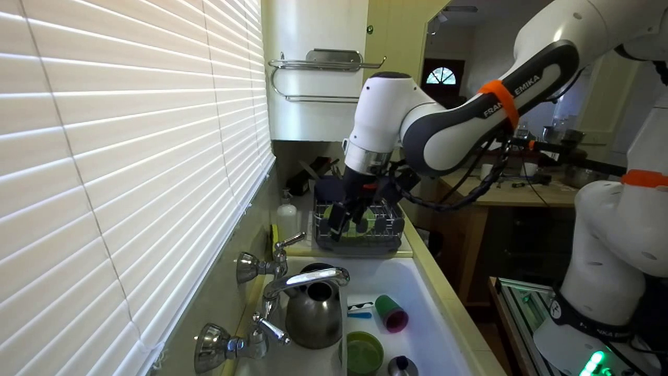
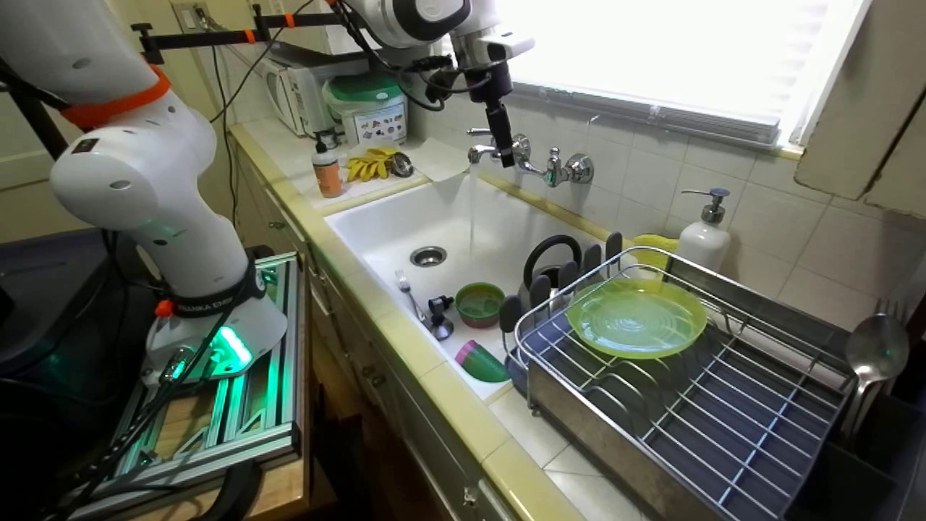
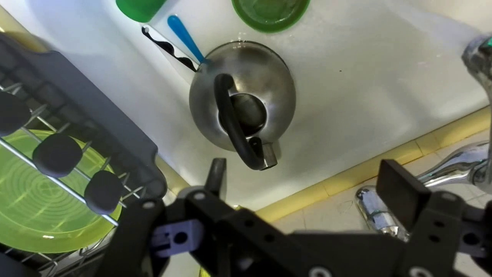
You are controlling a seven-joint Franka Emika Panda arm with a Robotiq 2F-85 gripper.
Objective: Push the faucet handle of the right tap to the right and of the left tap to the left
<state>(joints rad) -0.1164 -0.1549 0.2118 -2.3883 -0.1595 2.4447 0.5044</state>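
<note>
1. Hand: gripper (image 3: 303, 179) is hanging above the sink (image 2: 383, 224) end nearest the dish rack (image 2: 593, 438); fingers (image 3: 403, 192) are standing wide apart, holding nothing.
2. Place (taking the counter (image 2: 416, 362) as table): right tap (image 1: 281, 263) is mounted on the wall above the sink edge, near the back corner by the rack; right handle (image 1: 295, 239) is pointing out over the sink. Left tap (image 1: 255, 339) is mounted farther along that wall, away from the rack; left handle (image 1: 275, 331) is also pointing sinkward.
3. Contact: none; a gap is showing between gripper and right handle in an exterior view.
4. Feel: both handles are looking like rigid chrome levers on fixed mounts, so weight isn't mattering; they're probably tough, not fragile. Valve stiffness isn't showing. Smooth finish is likely being slippery, worse if wet.
5. Hold: pinching probably isn't needed. Pressing a finger's side on each lever's outer end should be giving most leverage: right handle toward the rack-end edge, left handle toward the opposite end edge. Bringing fingers together first may be making a firmer prod.
6. Risk: spout (image 1: 313, 277) is reaching out between the handles, possibly getting knocked. Water (image 2: 472, 210) is running from it, so presumably some valve is passing flow.
</note>
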